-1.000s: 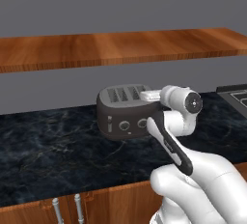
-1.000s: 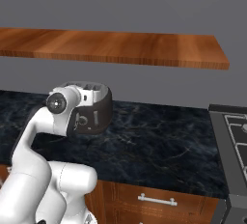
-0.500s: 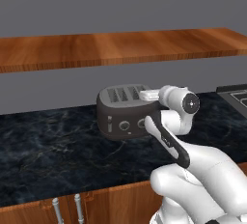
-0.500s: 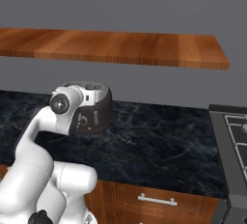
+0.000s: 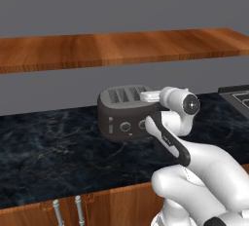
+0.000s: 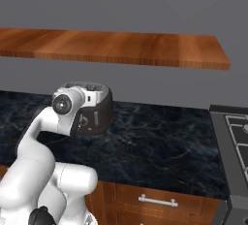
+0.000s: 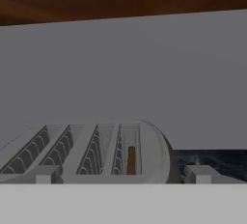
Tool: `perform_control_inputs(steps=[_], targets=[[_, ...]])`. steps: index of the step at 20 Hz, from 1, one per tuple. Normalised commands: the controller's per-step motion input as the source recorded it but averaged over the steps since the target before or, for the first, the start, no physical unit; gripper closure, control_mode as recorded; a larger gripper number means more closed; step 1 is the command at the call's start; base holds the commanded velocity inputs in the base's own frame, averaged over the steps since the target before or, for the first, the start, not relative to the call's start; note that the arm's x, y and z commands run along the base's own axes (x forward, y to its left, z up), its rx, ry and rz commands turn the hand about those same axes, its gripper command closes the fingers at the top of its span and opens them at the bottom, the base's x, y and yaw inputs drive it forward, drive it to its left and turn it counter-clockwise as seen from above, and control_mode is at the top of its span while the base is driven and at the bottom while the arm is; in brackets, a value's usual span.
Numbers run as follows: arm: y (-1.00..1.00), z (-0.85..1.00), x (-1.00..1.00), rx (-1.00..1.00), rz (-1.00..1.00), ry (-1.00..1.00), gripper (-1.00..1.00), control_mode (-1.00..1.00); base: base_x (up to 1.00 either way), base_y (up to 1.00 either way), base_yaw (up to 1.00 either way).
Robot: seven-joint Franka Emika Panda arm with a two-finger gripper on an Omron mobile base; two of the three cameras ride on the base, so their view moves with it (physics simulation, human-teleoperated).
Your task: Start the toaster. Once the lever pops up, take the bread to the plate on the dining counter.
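The dark grey toaster (image 5: 121, 115) stands on the black counter against the wall, its knobs and pale lever (image 5: 111, 125) facing me. My gripper (image 5: 150, 95) hovers level with the toaster's top at its right end, open, holding nothing. In the hand view the gripper (image 7: 120, 175) looks across the four slots of the toaster (image 7: 154, 146), its fingertips (image 7: 199, 174) spread wide. The bread (image 7: 131, 160), a thin brown slice, sits down in the rightmost slot. From the right, my wrist covers part of the toaster (image 6: 99, 115). The plate and the dining counter are out of view.
A wooden shelf (image 5: 121, 49) runs along the grey wall above the toaster. A stove (image 6: 232, 132) sits at the counter's right end. The black marble counter (image 5: 48, 152) stretches left and right of the toaster, with cabinet handles (image 6: 156, 200) below its front edge.
The hand has hardly moved and stays beside the toaster's top. The gripper remains open.
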Motion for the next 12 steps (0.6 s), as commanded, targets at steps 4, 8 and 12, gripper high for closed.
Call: perform_control_inputs(steps=[4, 8, 12], targets=[[0.0, 0.0, 0.12, 0.0, 0.0, 0.04, -1.0, -1.0, 0.0, 0.0, 0.0], [0.0, 0.0, 0.18, 0.0, 0.0, 0.11, -1.0, -1.0, 0.0, 0.0, 0.0], [0.0, 0.0, 0.1, 0.0, -0.02, 0.09, -1.0, -1.0, 0.0, 0.0, 0.0]])
